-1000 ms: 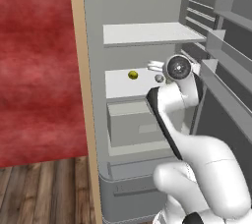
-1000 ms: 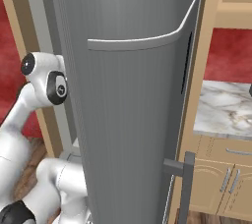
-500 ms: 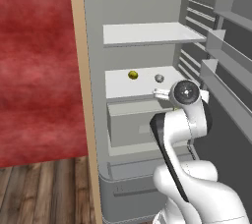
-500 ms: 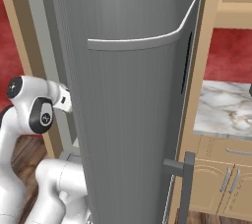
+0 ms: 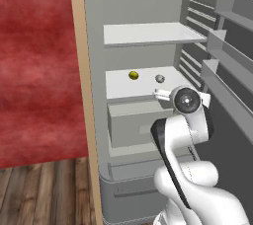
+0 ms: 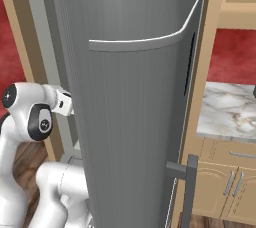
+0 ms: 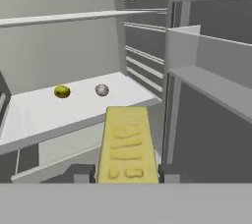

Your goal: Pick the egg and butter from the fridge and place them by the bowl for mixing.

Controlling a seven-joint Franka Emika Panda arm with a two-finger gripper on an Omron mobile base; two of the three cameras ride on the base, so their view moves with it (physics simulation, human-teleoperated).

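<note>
In the hand view my gripper (image 7: 125,173) is shut on the butter (image 7: 128,142), a pale-yellow stick that points away from me toward the open fridge (image 5: 94,46). Two small balls lie on the white middle shelf (image 5: 143,87) ahead: a golden-yellow one (image 7: 62,91) (image 5: 133,75) and a pale grey one (image 7: 101,90) (image 5: 159,78). I cannot tell which of them is the egg. From the left base view my gripper (image 5: 158,93) hangs just off the shelf's front edge, right of the balls. The bowl is out of view.
The open fridge door (image 6: 135,122) with its racks (image 5: 227,86) stands close on my right. A grey drawer (image 5: 133,123) sits under the shelf and another shelf (image 5: 153,34) above. A marble counter (image 6: 230,109) lies beyond the door. A red wall (image 5: 34,61) is on the left.
My hand has dropped and drawn back from the shelf toward its front edge, staying shut. Both balls have stayed in place.
</note>
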